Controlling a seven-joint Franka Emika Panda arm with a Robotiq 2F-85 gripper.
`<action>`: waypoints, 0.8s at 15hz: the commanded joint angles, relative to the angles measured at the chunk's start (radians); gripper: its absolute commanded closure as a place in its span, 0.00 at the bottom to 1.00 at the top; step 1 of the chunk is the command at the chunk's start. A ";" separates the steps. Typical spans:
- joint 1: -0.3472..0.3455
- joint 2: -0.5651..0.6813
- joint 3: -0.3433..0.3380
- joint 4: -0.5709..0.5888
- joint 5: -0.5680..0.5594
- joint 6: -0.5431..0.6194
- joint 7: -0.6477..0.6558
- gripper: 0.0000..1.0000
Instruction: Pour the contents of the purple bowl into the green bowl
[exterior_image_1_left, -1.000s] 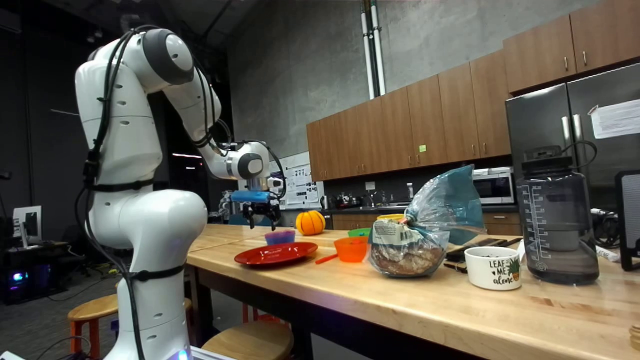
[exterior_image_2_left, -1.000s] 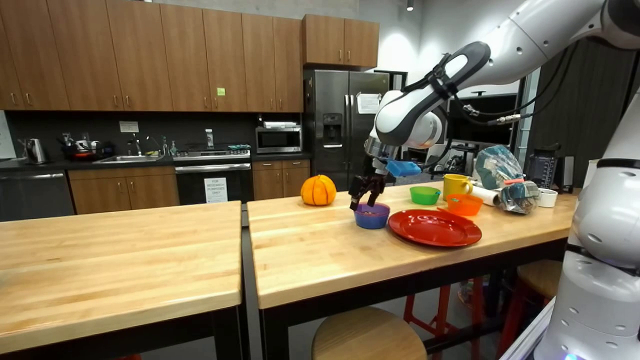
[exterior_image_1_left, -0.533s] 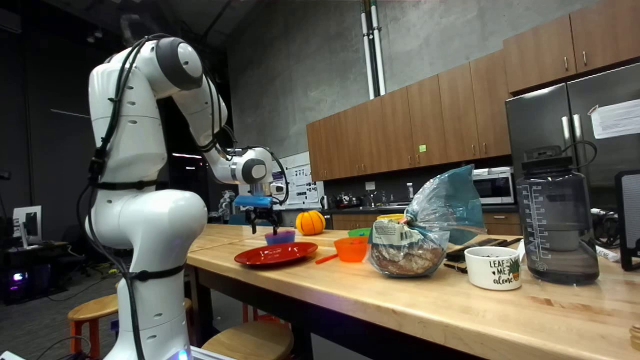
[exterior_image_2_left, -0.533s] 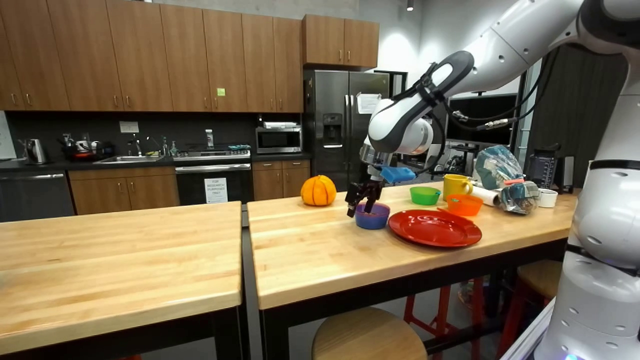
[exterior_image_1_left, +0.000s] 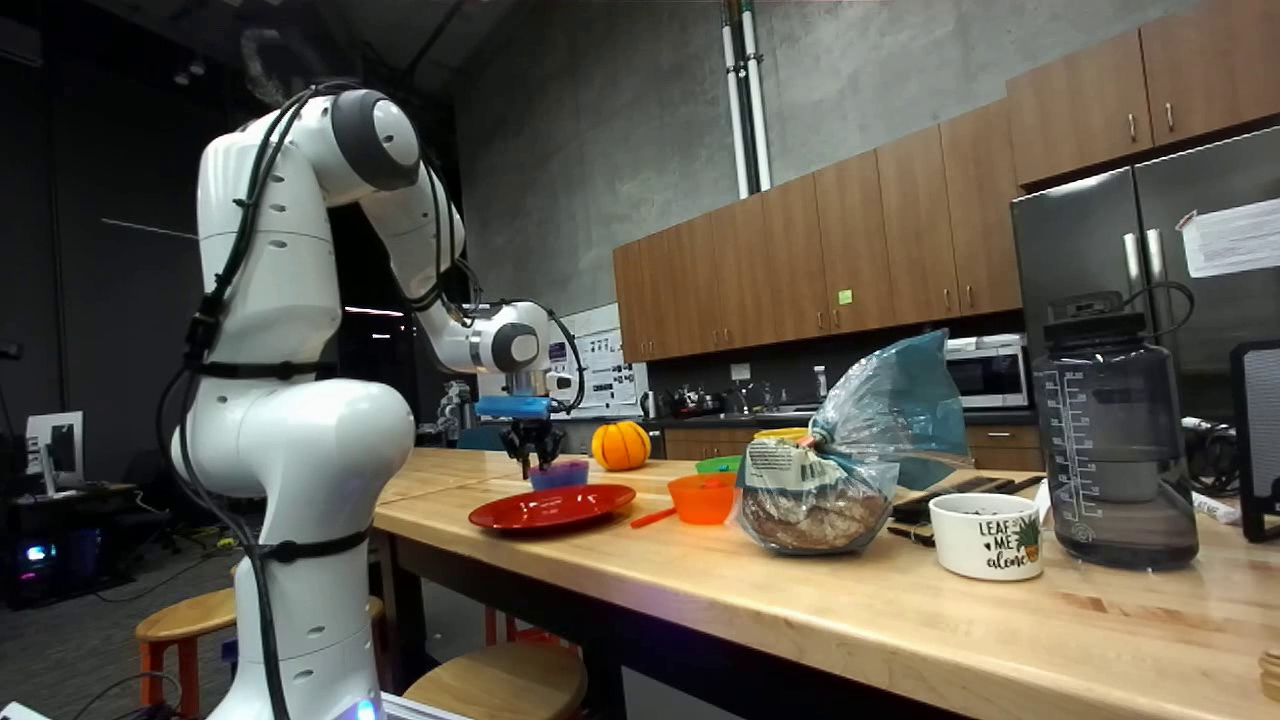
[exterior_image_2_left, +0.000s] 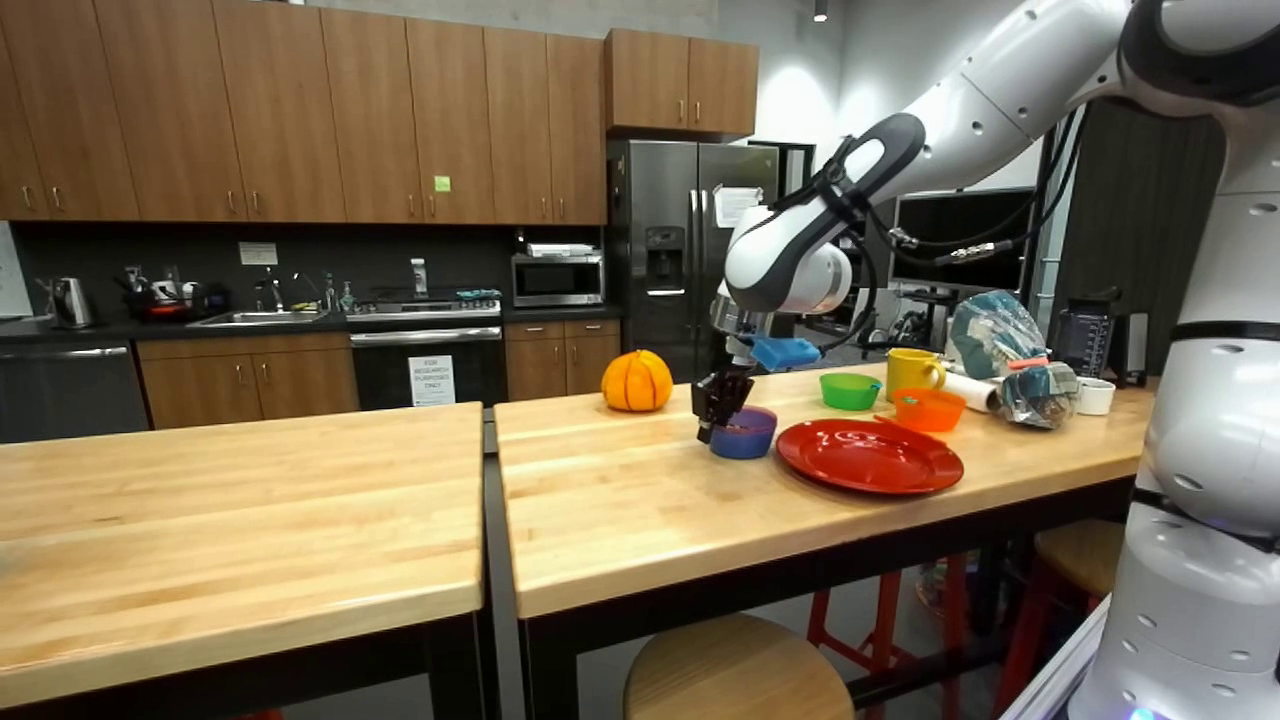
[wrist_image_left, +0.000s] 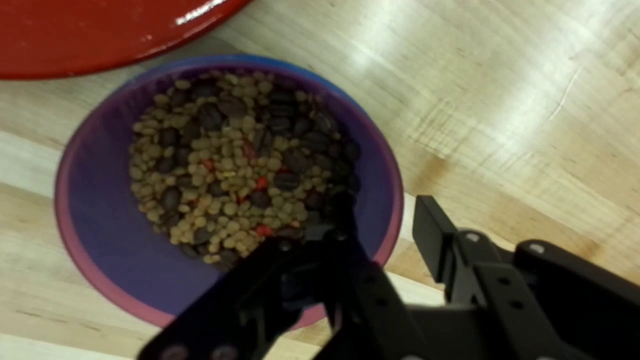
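The purple bowl (wrist_image_left: 92, 215) stands upright on the table and holds a mix of pale lentil-like grains, dark beans and red bits (wrist_image_left: 235, 165). My gripper (wrist_image_left: 385, 220) straddles its rim in the wrist view, one finger over the inside of the bowl and one finger (wrist_image_left: 432, 237) outside. The jaws are partly drawn together, with a gap showing between the rim and the outer finger. Both exterior views show the gripper (exterior_image_2_left: 712, 425) low at the bowl's side. Farther along the table sits the green bowl (exterior_image_2_left: 850, 392), its inside hard to see.
A red plate (exterior_image_2_left: 870, 457) lies right beside the purple bowl. An orange bowl (exterior_image_2_left: 928, 410), a yellow mug (exterior_image_2_left: 912, 370) and a bagged loaf (exterior_image_1_left: 820, 500) stand around the green bowl. A small pumpkin (exterior_image_2_left: 637, 381) sits farther back. A white bowl (exterior_image_1_left: 985, 537) and bottle (exterior_image_1_left: 1115, 450) occupy the far end.
My gripper has come down to the purple bowl's rim and shifted slightly sideways. Its fingers have moved closer together. The bowl has stayed about where it was.
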 joint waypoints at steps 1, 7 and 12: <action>-0.025 0.010 0.009 0.024 -0.036 -0.033 0.009 0.94; -0.066 0.010 -0.009 0.064 -0.103 -0.072 -0.012 0.98; -0.107 0.001 -0.036 0.115 -0.111 -0.124 -0.062 0.99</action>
